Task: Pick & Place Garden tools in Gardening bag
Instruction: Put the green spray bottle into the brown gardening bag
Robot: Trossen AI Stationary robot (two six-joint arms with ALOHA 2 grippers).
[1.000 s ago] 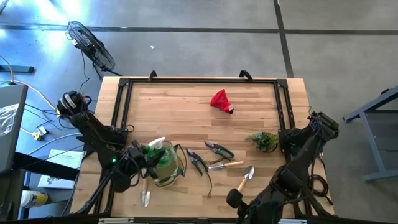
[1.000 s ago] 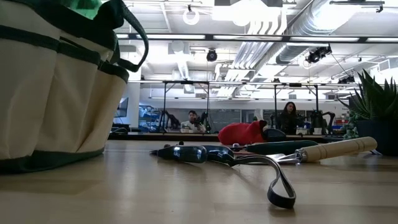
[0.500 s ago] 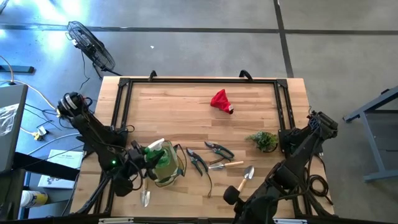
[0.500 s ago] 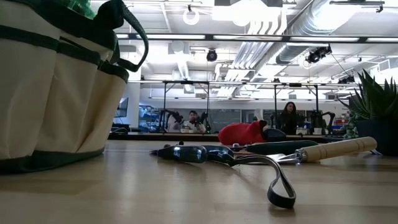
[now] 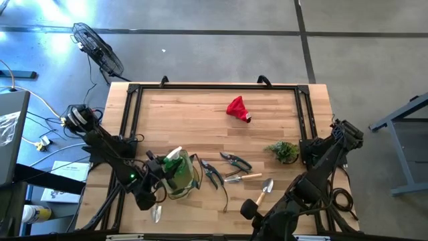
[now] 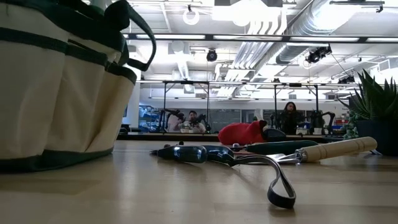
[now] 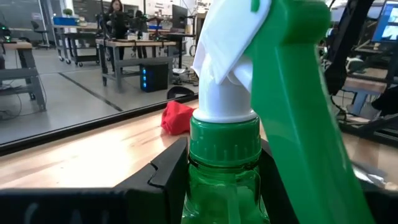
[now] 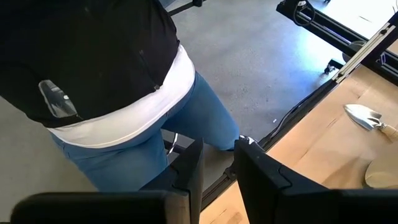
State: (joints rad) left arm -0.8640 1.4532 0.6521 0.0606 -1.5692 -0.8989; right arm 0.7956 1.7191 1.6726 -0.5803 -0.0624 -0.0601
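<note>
Now: left gripper [image 5: 162,175] clamps green spray bottle [image 7: 249,124] over gardening bag [image 5: 179,175].
Right gripper [image 8: 217,163], table's 5 o'clock edge, apparently slightly parted, empty.

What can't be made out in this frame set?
- Inside of the gardening bag: high view, hidden by the green spray bottle and left gripper.
- Bag's top: low view, cut off by the frame edge.
- Trowel near the bag: handle hidden under the left arm.
- Right gripper: points off the table at a person.
</note>
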